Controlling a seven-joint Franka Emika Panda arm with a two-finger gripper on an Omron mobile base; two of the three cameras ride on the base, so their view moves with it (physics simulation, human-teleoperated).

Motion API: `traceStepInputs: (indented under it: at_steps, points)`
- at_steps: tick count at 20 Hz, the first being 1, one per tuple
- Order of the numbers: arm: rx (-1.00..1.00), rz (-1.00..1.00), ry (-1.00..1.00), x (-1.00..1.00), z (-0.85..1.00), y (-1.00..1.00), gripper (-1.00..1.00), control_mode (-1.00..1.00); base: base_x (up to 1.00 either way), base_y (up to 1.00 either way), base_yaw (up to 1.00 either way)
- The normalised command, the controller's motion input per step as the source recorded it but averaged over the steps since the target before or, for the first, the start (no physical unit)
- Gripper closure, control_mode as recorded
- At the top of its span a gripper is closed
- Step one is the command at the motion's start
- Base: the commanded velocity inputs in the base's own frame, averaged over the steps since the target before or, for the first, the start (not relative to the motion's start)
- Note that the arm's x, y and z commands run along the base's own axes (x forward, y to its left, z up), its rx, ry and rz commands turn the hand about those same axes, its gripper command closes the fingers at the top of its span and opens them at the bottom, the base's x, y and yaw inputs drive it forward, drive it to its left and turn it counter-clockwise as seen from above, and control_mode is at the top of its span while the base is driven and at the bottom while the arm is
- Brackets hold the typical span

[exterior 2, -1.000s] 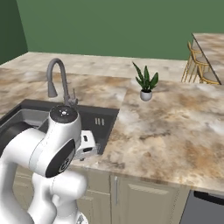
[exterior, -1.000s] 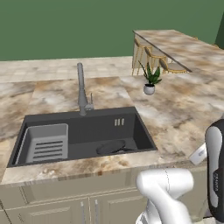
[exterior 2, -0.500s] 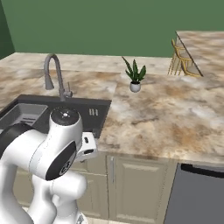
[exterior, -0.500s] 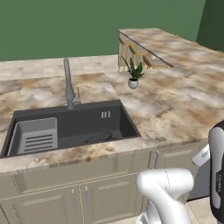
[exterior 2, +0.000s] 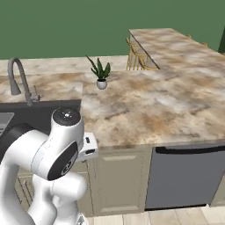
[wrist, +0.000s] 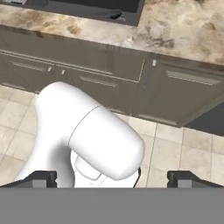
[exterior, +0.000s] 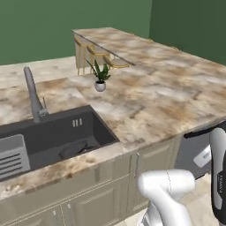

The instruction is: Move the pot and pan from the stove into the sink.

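The dark grey sink (exterior: 102,129) is recessed in the marble counter at the left, with its tall grey faucet (exterior: 33,94) behind it and a grey slotted rack (exterior: 10,155) at its left end. The black pan (exterior: 74,149) lies on the basin floor. In the right base view the sink (exterior 2: 48,110) and faucet (exterior 2: 19,79) sit at the far left. In the hand view my gripper (wrist: 113,179) is open and holds nothing, its fingertips (wrist: 43,178) far apart above the tiled floor. The sink corner (wrist: 98,9) lies at the top of that view. The pot and the stove are out of view.
A small potted plant (exterior: 100,77) (exterior 2: 101,74) stands on the counter behind the sink. A raised bar top with gold stools (exterior: 95,55) runs to the back right. A dark dishwasher front (exterior 2: 189,176) sits under the counter, with beige cabinet doors (wrist: 175,94) beside it.
The whole picture has shifted as the base moves: sink and plant slide left in both base views, and the dishwasher comes into view. The gripper stays open.
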Motion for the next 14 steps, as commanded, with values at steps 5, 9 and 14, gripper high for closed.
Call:
traceStepInputs:
  at_steps: [5,9,14]
  points:
    - [0.00,0.00,0.00,0.00,0.00,0.00,-1.00,1.00,0.04,0.04,-0.49]
    - [0.00,0.00,0.00,0.00,0.00,0.00,-1.00,1.00,0.02,0.04,-0.49]
    - [0.00,0.00,0.00,0.00,0.00,0.00,-1.00,1.00,0.01,0.04,-0.50]
